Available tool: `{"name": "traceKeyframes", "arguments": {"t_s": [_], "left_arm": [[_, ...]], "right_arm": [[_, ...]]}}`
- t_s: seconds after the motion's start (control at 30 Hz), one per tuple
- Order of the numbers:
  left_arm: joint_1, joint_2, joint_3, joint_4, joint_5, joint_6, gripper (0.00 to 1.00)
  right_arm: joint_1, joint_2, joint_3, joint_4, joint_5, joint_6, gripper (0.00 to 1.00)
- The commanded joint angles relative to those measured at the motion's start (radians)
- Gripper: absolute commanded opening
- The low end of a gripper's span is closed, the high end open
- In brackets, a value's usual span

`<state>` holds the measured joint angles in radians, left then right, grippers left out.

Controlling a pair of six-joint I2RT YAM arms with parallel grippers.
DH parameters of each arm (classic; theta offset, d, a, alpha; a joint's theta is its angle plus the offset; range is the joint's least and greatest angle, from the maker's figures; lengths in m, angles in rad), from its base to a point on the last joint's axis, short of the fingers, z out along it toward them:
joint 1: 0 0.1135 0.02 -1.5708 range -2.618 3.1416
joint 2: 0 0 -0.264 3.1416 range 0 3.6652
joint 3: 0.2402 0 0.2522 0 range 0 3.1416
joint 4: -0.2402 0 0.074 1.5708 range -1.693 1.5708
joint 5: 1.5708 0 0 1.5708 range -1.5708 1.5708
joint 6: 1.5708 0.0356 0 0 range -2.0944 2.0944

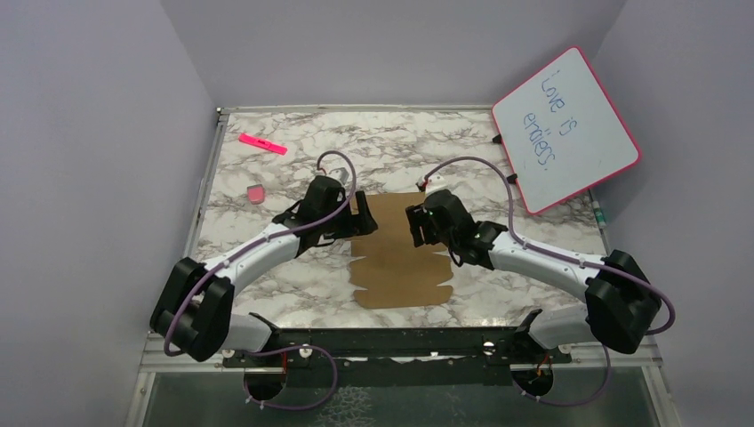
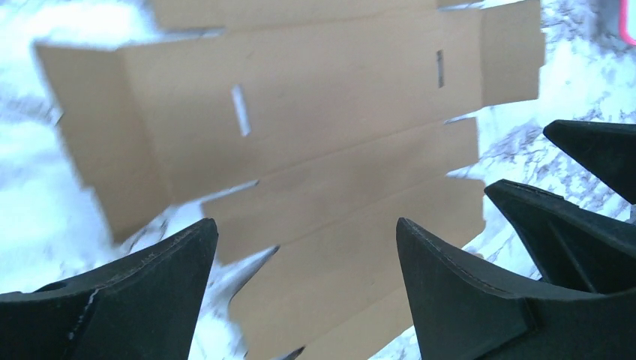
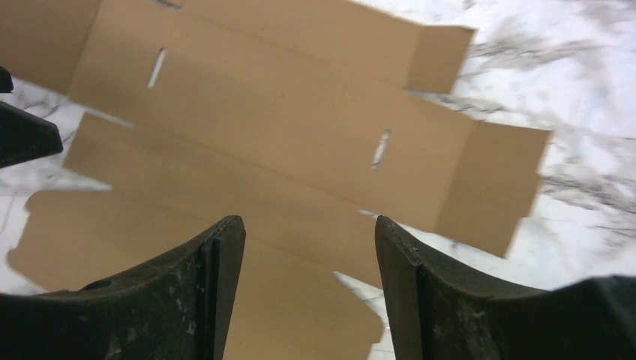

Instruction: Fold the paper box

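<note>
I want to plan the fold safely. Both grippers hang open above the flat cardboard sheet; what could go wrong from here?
1. The paper box lies flat and loose on the smooth marble table; a push from one side may slide it instead of folding it.
2. The left gripper and right gripper are open close together over the sheet, so they might collide.
3. The small side flaps look thin and could crumple if pinched off the crease.
</note>
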<state>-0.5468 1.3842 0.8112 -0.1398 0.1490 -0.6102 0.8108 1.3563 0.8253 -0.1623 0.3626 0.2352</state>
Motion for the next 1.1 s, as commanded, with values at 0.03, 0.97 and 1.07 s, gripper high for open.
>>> {"name": "traceKeyframes", "arguments": {"t_s": [0.03, 0.97, 1.07], "left_arm": [[0.042, -0.138, -0.150, -0.024, -0.017, -0.109, 0.91], [0.070, 0.001, -0.287, 0.242, 0.171, -0.280, 0.91], [0.069, -0.010, -0.288, 0.244, 0.172, -0.288, 0.91]], "right_arm": [[0.007, 0.016, -0.093, 0.255, -0.233, 0.063, 0.71], [0.004, 0.244, -0.295, 0.656, -0.436, 0.226, 0.73], [0.005, 0.251, -0.302, 0.665, -0.438, 0.230, 0.73]]}}
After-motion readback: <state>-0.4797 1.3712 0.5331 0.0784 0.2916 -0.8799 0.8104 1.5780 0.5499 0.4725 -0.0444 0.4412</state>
